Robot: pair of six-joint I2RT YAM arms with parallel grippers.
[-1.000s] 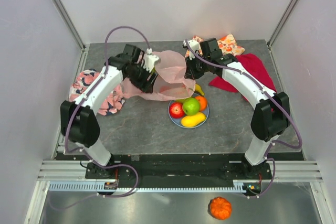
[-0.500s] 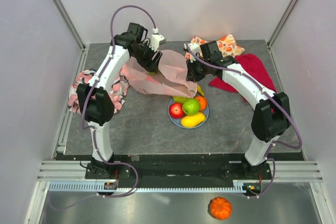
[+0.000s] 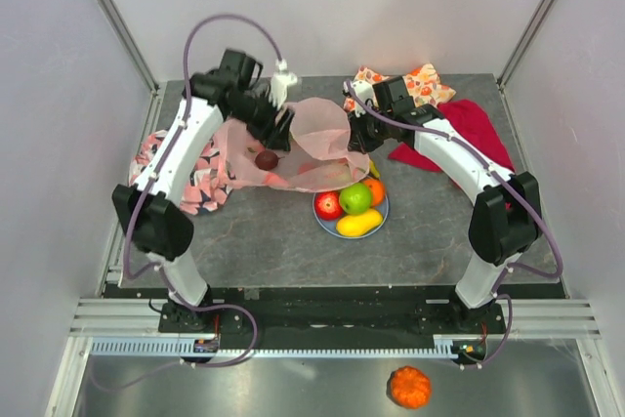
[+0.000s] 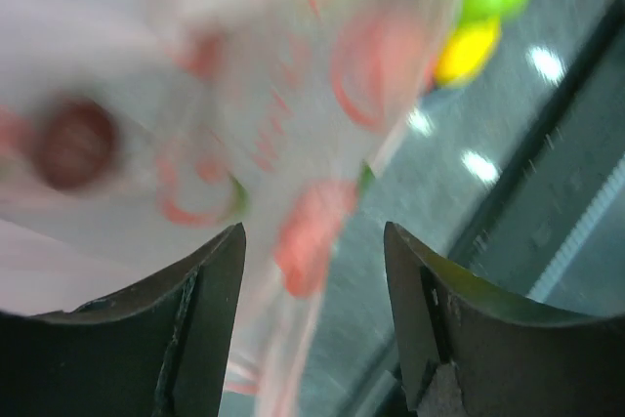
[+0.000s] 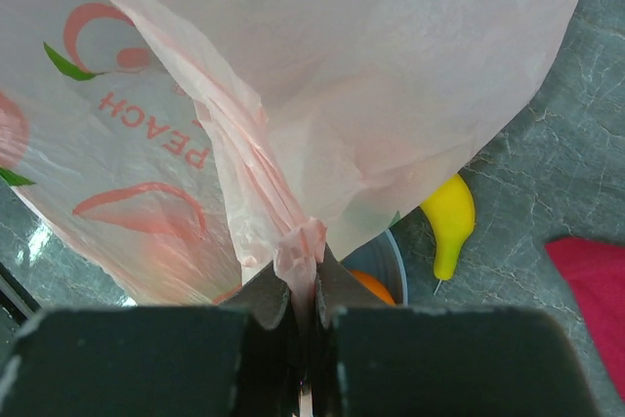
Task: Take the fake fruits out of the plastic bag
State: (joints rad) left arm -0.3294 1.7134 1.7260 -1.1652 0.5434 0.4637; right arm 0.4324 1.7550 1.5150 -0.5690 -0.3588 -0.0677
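The bag [image 3: 311, 139] slumps on the bench [image 3: 264, 231] behind the plate [image 3: 317, 217]. A purple fruit [image 3: 266, 159] shows through its film. The film looks limp, light and slippery. The fruit looks hard, glossy and likely to roll, so it is best taken across its middle. The right pincer [image 5: 312, 292] pinches a bunched bag edge. The left pincer [image 4: 312, 324] hangs above with its jaws apart.

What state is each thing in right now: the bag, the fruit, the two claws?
plastic bag, one bunched edge pinched by the right gripper.
right gripper, shut on the bag.
left gripper, open, over the bag.
dark purple fruit, at the bag; inside or on top, cannot tell.
banana, lying outside the bag, next to the blue plate.
other fruits, piled on the plate.
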